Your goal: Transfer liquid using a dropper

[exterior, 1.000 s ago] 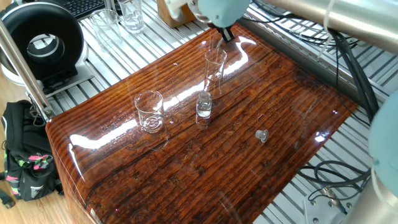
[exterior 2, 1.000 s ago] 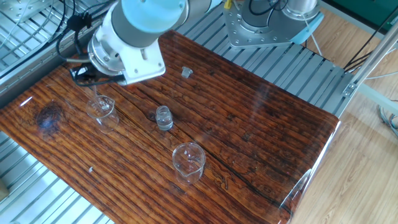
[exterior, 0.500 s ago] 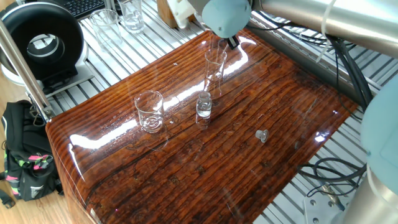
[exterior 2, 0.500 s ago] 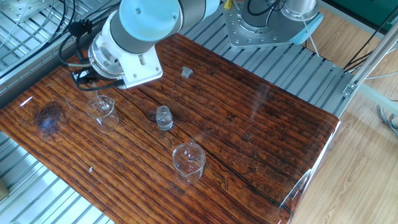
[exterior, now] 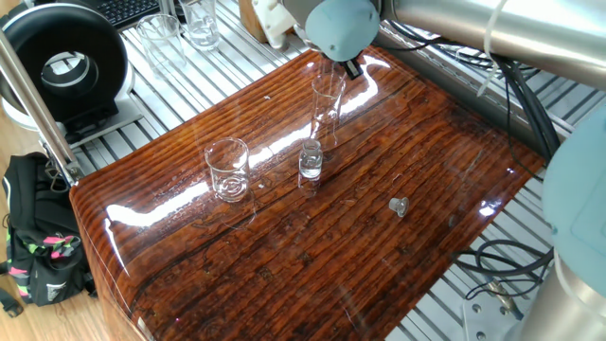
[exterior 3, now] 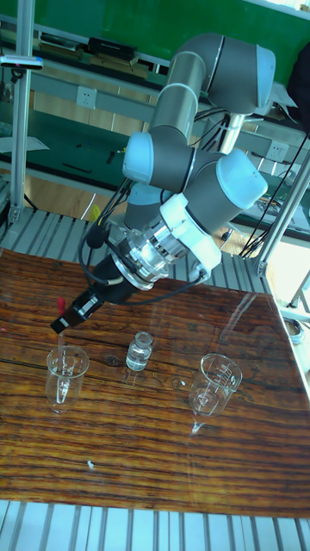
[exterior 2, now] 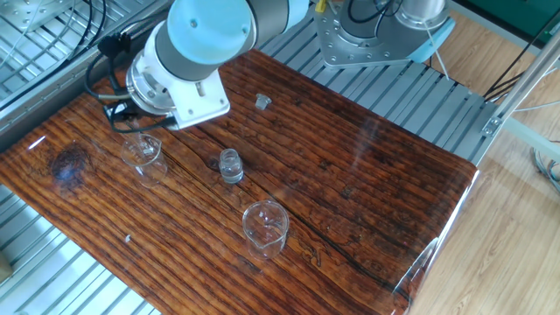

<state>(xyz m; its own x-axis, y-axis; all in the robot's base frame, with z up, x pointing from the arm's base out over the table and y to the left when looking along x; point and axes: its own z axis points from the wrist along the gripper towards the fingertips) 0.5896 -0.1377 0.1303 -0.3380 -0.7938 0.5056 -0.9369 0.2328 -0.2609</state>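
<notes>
The dropper (exterior 3: 60,331) is held upright by the gripper (exterior 3: 64,322), its red bulb pinched between the fingers (exterior 3: 72,317) and its clear tube hanging at 6 o'clock into the glass beaker (exterior 3: 66,376), at 9 o'clock from the small vial (exterior 3: 139,352).

A robotics lab — the arm (exterior 3: 185,185) is bolted to a metal base (exterior 2: 376,35) at the edge of a glossy wooden table (exterior: 379,256) resting on aluminium rails (exterior 2: 52,280). Glassware on the wood: a beaker (exterior: 227,169), a vial (exterior: 311,160), a second beaker (exterior: 327,104). Cables (exterior: 502,265) trail around, a keyboard (exterior: 133,9) sits behind, and wall sockets (exterior 3: 86,96) line green-topped benches (exterior 3: 77,138) — a backpack (exterior: 33,237) lies on the floor.
</notes>
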